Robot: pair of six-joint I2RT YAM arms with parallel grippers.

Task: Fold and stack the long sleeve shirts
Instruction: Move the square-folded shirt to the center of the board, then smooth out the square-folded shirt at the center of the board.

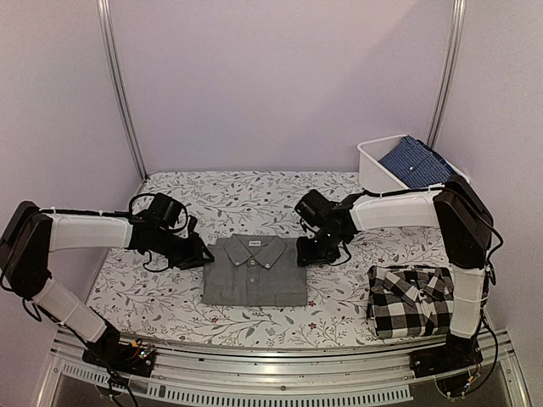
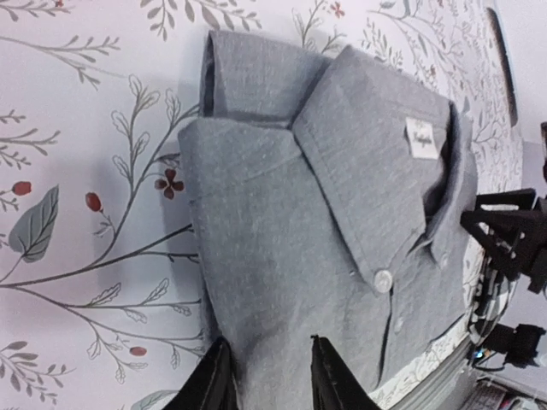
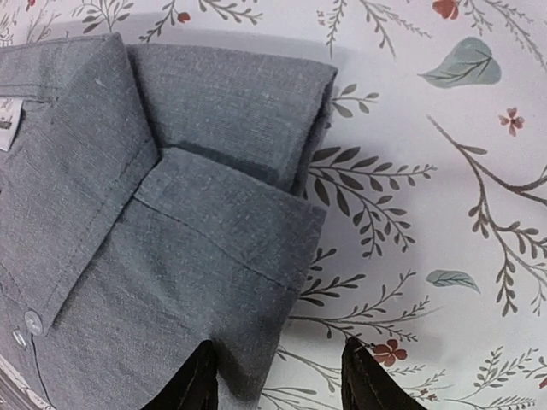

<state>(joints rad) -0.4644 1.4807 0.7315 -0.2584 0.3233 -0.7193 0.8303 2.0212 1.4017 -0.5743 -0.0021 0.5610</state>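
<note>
Grey shirt (image 1: 254, 271): folded, centre of table (image 1: 161, 297).
Checked shirt (image 1: 410, 301): folded, well apart, right.
Left gripper (image 2: 269, 371): fingers parted at grey shirt's edge, empty.
Right gripper (image 3: 278, 376): likewise.
Progress: we count 2 folded; stacking left.

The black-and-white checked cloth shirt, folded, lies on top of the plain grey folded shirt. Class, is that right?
No. The black-and-white checked cloth shirt, folded, lies on the floral tablecloth, apart from the plain grey folded shirt and to its right, not on top of it. The top external view shows this.
</note>
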